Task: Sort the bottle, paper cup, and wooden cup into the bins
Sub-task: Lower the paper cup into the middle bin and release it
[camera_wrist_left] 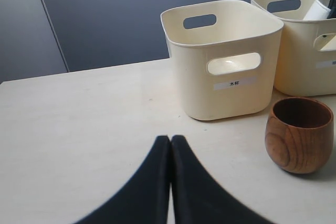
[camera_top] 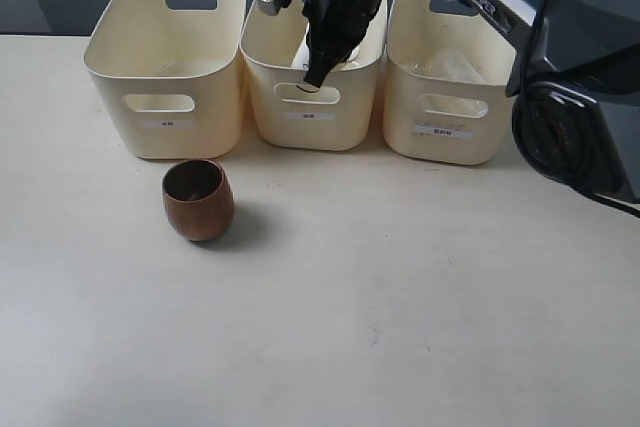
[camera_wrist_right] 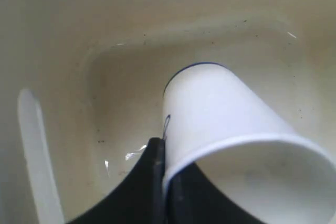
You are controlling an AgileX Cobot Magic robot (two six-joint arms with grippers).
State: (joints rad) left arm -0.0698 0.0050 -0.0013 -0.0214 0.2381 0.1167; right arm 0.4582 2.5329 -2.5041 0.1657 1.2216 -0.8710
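Right pincer [camera_wrist_right: 164, 174] w/ fingers pinching rim of white tapered paper cup [camera_wrist_right: 231, 124], holding it inside middle cream plastic bin [camera_top: 312, 112], prob. for release there. Left pincer [camera_wrist_left: 170, 153] clenched, empty. Brown rounded wooden cup [camera_top: 198, 199] on counter [camera_top: 400, 307], front-left of middle bin.

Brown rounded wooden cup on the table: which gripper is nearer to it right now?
Left. The left gripper, fingers shut, is above the table, nearer to the brown rounded wooden cup. The right gripper is over the middle cream bin, pinching the white paper cup.
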